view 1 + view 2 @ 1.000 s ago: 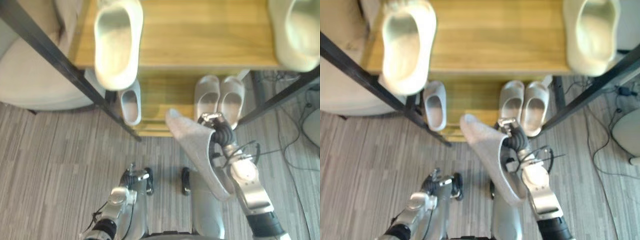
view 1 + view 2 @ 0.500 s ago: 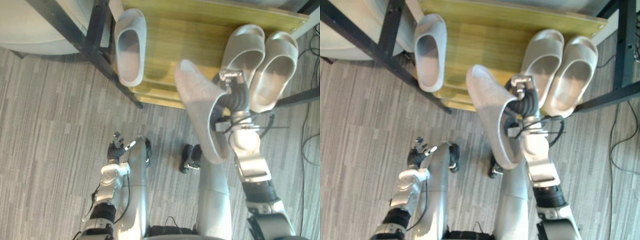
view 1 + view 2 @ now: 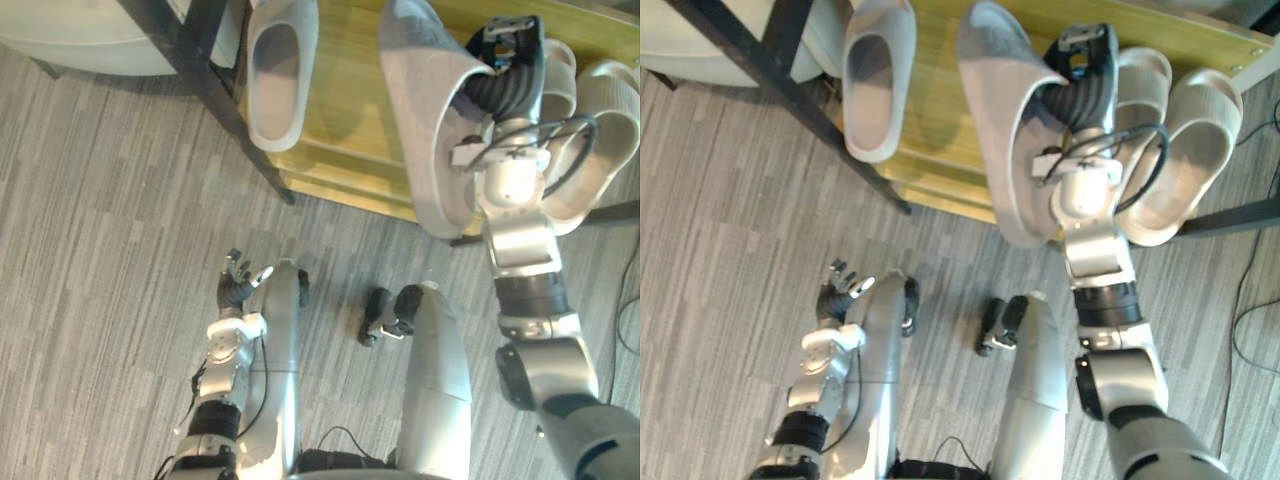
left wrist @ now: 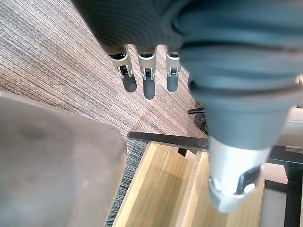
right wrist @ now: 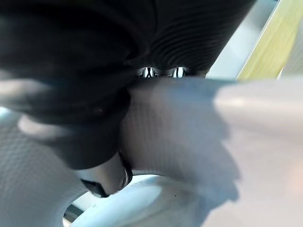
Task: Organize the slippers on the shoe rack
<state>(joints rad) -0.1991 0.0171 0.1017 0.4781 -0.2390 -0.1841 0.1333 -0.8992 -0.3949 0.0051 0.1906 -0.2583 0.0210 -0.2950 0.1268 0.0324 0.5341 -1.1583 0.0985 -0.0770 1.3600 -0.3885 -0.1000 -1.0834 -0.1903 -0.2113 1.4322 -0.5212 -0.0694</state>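
Over the near edge of the low wooden shelf (image 3: 345, 120), in the left eye view, the right hand (image 3: 505, 75) carries a grey foam slipper (image 3: 425, 110) turned on its side, toe toward the far side. Its fingers are closed on the slipper's upper wall. A matching grey slipper (image 3: 278, 75) lies at the shelf's left by a black metal post (image 3: 200, 70). A pair of pale slippers (image 3: 605, 140) sits at the right, partly behind the arm. The left hand (image 3: 238, 285) hangs low over the grey striped floor (image 3: 100, 250), well apart from the rack.

The right eye view gives the same layout, with the held slipper between the single one and the pair.

From the left wrist, that hand's fingers (image 4: 148, 85) are straight and hold nothing.

From the right wrist, slipper wall runs between the fingers' bases and the thumb, a pinch on the rim.

The slipper looks light, springy and matt, so slipping seems unlikely. The wall may flex, though, so a hold near the thicker strap edge should steer it best.
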